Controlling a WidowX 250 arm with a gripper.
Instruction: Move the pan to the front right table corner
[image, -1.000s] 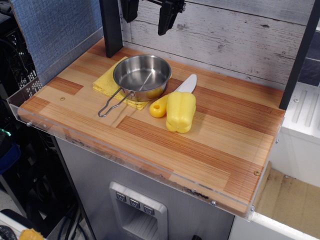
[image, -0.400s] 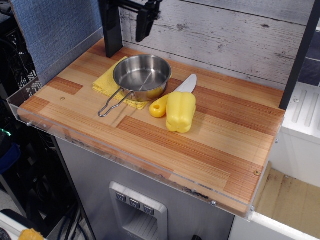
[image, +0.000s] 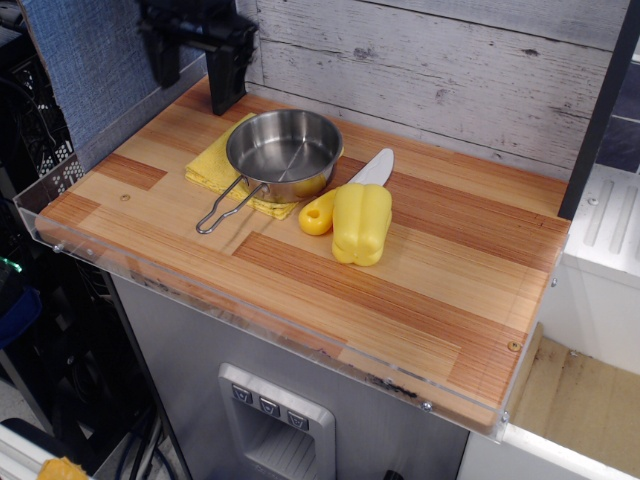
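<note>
While the gripper (image: 193, 68) hangs at the back left of the scene, above the rear left part of the table (image: 420, 290), you see it only as a dark block with two downward prongs against the blue wall panel (image: 110, 50). Its fingertips are apart with a gap between them, so it reads as spread, and nothing sits in that gap. It touches nothing on the tabletop.

Note the pan (image: 284, 152): it sits upright in the rear left quarter of the table, resting on the yellow cloth (image: 215, 165), which shows at its left and front. Its wire-loop handle (image: 224, 206) points toward the front left and lies low over the wood. Interior looks empty and reflective.

Just right of the pan lies a knife (image: 345, 195) with a yellow handle and pale blade, the blade pointing toward the back right. A yellow pepper-shaped object (image: 361, 223) lies against the knife's right side, near the table's middle.

You find the front right table corner (image: 495, 395) well apart from the pan, diagonally across the striped planks. A small screw (image: 514, 346) sits near it, and the clear acrylic edging (image: 300, 335) runs along the front edge to that corner.
</note>
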